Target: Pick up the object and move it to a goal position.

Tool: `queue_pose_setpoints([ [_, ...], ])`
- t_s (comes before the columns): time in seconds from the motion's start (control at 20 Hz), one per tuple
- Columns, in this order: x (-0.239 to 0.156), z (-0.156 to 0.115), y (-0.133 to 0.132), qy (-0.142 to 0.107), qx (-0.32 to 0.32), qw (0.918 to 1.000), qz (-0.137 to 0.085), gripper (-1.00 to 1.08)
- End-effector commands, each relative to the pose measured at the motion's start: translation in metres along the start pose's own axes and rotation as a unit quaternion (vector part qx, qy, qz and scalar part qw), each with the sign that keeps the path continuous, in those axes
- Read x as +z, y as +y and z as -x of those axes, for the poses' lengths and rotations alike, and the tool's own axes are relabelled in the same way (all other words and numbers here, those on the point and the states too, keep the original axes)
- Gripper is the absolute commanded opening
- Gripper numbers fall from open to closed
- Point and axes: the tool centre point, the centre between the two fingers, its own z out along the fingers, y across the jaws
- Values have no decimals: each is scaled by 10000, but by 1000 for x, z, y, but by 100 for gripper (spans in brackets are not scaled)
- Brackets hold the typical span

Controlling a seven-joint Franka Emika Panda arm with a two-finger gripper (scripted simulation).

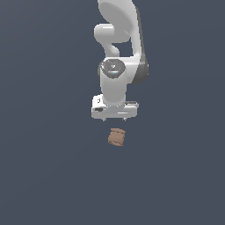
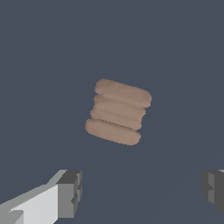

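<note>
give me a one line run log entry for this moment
phase: approach | fingers: open, above brown block, no contact | block: on dark surface, not grasped

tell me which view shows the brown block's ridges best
The wrist view: the brown block fills the middle of the picture, its ridges plain. In the exterior view it is small, below the open claw, ridges barely visible.

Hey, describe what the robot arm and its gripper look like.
The arm is glossy white with rounded links and dark grey joint sections. A grey disc caps the wrist joint. The gripper has a wide white body; its fingertips are dark grey blocks.
</note>
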Motion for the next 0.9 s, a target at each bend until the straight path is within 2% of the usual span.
queue_pose_setpoints([
  [0.0,0,0,0,0,0,10000,0,100],
  [0.45,-6,-7,-31,115,-81,9998,-161,100],
  [0.85,-3,-9,-29,125,14,9998,-145,100],
])
